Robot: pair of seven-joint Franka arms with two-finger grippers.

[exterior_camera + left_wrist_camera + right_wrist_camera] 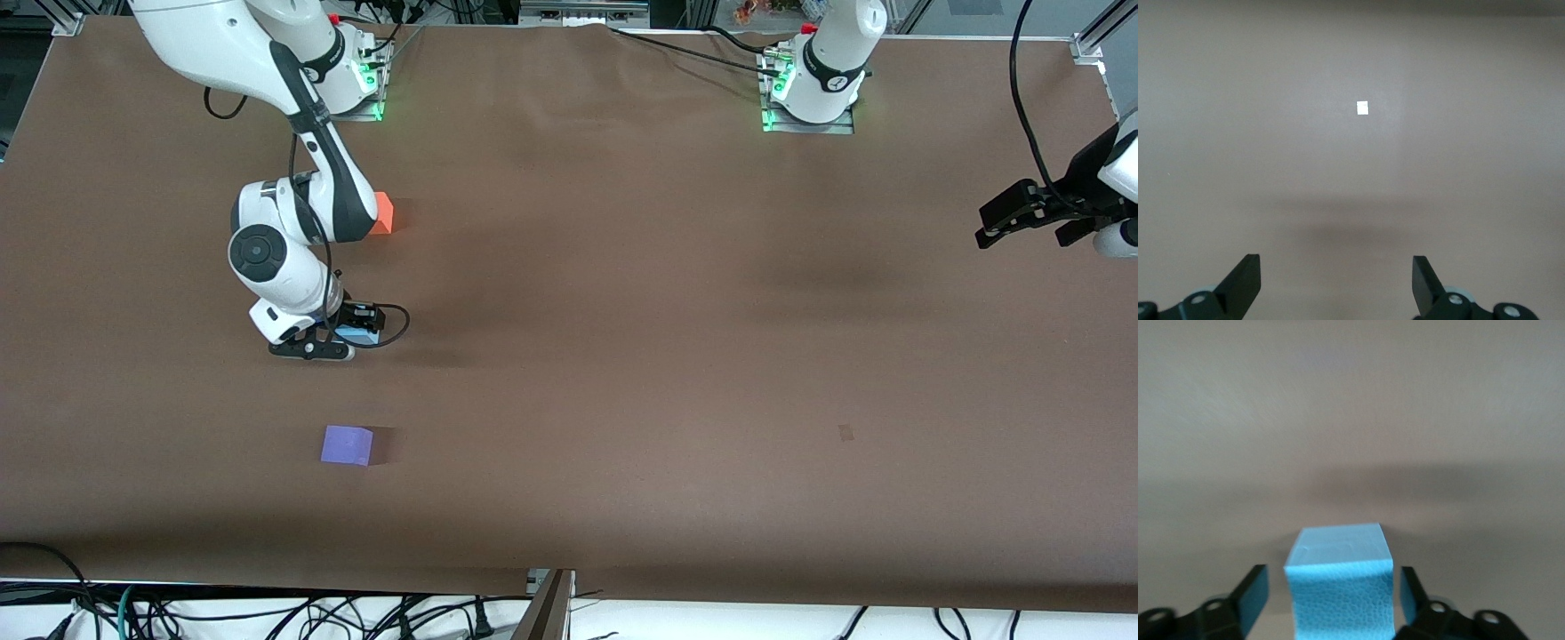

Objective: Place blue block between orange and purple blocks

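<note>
Now | blue block: upright cube, no long axis | right hand: fingers apart beside it

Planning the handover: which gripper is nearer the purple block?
Right. The right gripper stands open around the blue block, close to the purple block; the left gripper waits open at the table's far end.

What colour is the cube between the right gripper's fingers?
Light sky-blue matte cube; clearest in the right wrist view.

Even overhead light is falling on the brown table, casting soft shadows beside the purple block and orange block. Green lamps are glowing at both bases. Both wrist views are looking soft and hazy.
</note>
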